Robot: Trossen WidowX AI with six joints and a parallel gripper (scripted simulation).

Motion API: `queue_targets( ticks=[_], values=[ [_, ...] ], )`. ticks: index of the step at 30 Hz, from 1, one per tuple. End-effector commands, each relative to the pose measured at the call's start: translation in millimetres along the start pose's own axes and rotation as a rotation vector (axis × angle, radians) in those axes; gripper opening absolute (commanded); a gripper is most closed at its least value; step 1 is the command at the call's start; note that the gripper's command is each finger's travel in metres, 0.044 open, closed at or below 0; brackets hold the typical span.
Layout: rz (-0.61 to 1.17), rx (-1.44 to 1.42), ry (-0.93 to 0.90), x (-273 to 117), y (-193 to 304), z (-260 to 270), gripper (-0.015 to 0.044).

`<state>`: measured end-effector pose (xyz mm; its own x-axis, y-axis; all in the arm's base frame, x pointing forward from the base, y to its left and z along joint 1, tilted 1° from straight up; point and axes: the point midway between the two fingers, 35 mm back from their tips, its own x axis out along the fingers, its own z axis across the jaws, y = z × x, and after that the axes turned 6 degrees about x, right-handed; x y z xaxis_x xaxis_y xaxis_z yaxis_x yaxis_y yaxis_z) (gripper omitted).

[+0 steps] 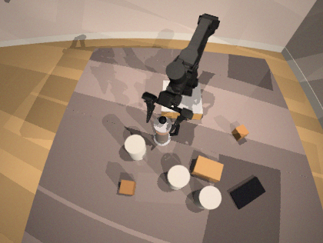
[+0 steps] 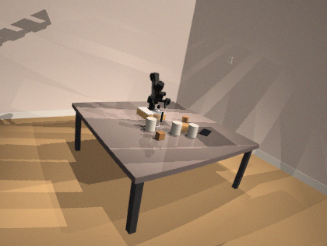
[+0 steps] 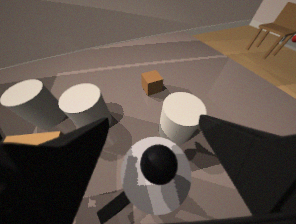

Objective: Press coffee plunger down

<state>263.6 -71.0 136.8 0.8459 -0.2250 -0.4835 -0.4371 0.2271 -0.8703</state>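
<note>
The coffee press [image 1: 161, 136] [image 3: 172, 197] stands upright on the table, a glass body with a pale domed lid. Its black plunger knob [image 1: 163, 120] [image 2: 159, 107] [image 3: 159, 164] sits close above the lid; no rod shows between them in the wrist view. The black handle [image 1: 175, 130] [image 2: 162, 117] [image 3: 113, 206] is on the press's side. My gripper [image 1: 160, 127] [image 3: 154, 120] is wide open, one finger on each side of the knob, with a gap to it on both sides in the wrist view. Whether a finger touches the body or handle cannot be told.
A white cylinder [image 1: 135, 146] [image 3: 183, 115] stands near the press. Two more white cylinders [image 1: 178, 177] [image 1: 210, 198], an orange block [image 1: 208, 168], small orange cubes [image 1: 127, 188] [image 1: 240, 132] and a black slab [image 1: 248, 192] lie around. A white-topped box [image 1: 195, 98] is behind the press, under the arm.
</note>
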Motion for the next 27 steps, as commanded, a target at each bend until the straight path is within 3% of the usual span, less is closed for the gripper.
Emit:
queue_targets(
  ticks=[1, 6, 27],
  values=[
    [-0.021, 0.001, -0.004, -23.8, -28.3, 2.4, 0.0440],
    [-0.012, 0.005, -0.003, -67.4, -50.0, 4.0, 0.0440],
    [-0.012, 0.005, -0.003, -65.7, -47.6, 3.7, 0.0440]
  ],
)
